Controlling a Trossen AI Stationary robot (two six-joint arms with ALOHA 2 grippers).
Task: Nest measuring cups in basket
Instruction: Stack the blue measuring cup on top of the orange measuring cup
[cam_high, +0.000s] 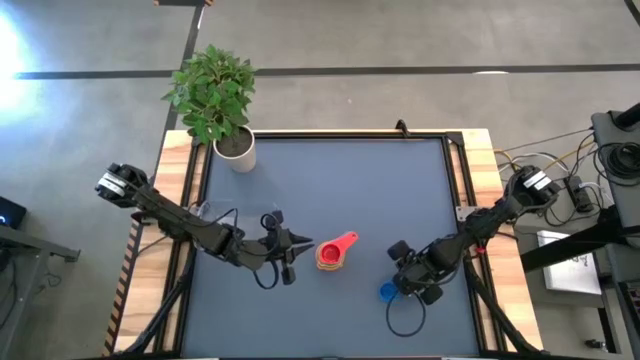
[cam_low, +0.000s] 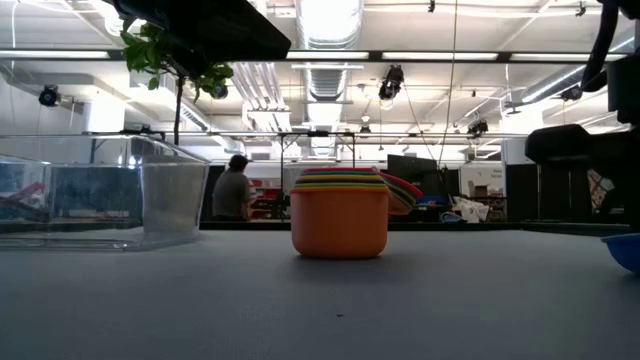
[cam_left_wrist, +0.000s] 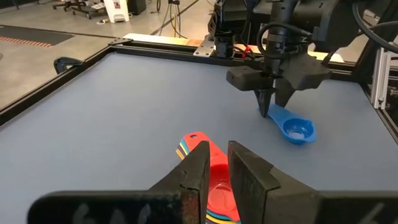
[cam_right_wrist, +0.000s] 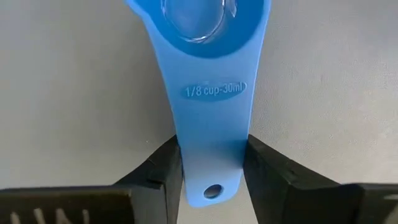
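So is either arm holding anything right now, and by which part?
The right gripper has its jaws on either side of the blue cup's flat handle, near the end with the hole, touching it. The left gripper holds nothing, jaws nearly shut, beside the nested stack.

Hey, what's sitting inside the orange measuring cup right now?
The orange cup holds a nested stack: thin rims of other colours show above its edge, with the red cup on top. The cups' bodies are hidden inside it. The blue cup lies apart, between the right gripper's fingers.
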